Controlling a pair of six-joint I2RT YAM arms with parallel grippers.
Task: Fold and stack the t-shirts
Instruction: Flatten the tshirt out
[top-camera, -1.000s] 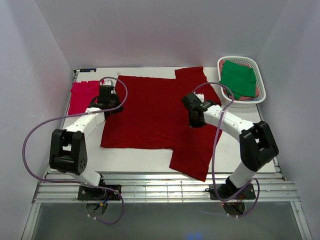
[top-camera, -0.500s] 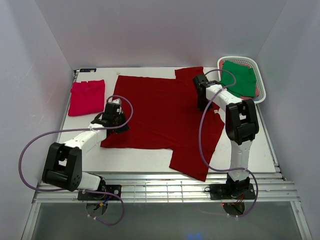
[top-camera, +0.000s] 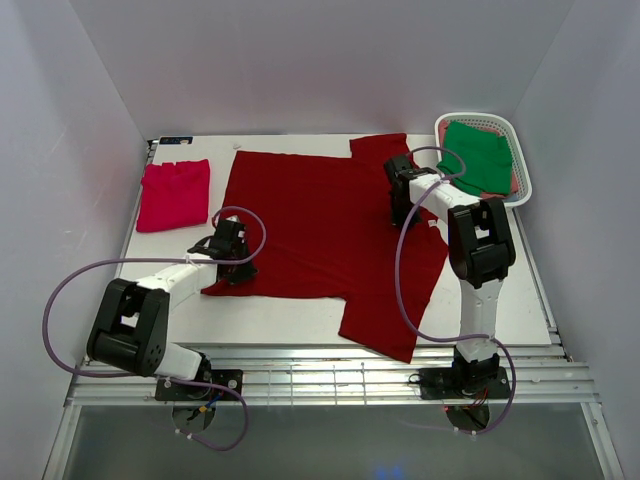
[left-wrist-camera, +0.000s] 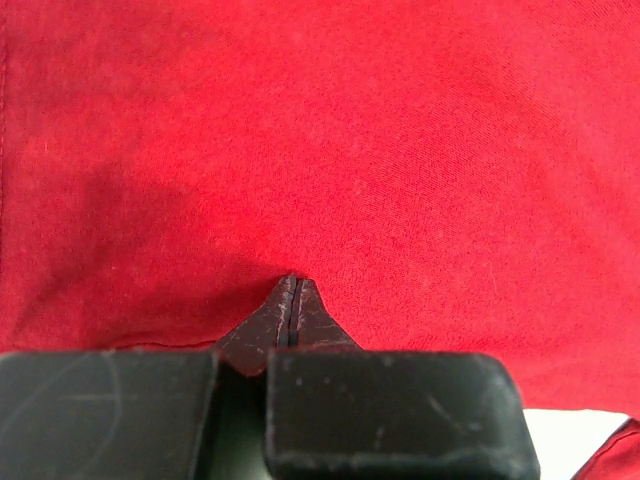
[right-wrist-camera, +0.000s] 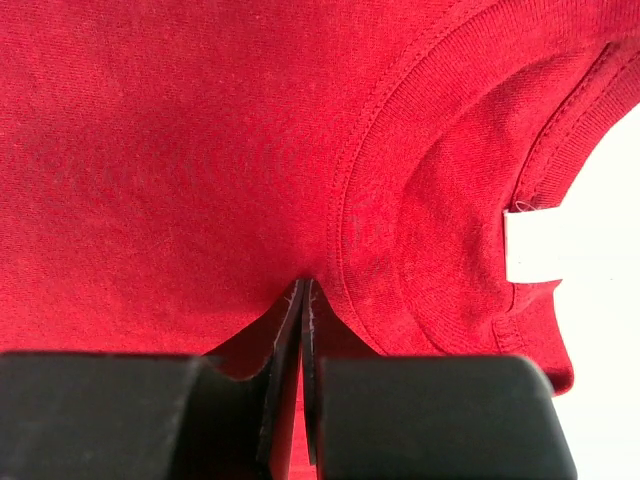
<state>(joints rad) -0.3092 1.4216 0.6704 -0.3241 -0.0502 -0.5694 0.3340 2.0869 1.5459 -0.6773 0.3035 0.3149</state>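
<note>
Lying spread flat on the bench (top-camera: 290, 320), the dark red shirt (top-camera: 310, 220) had the left pincer (left-wrist-camera: 292, 300) at its near left corner, fingers together, tips touching the cloth. Farther back, the right pincer (right-wrist-camera: 303, 298), likewise closed together, met the shirt just beside the collar (right-wrist-camera: 400, 160). Beyond, a folded pink shirt (top-camera: 174, 195) lay far left, apart; a green shirt (top-camera: 478, 155) sat in the white basket (top-camera: 524, 182) far right.

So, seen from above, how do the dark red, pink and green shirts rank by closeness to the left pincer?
1. Dark red shirt, right under the left pincer.
2. Pink shirt, far left.
3. Green shirt, in the basket, far right.
</note>
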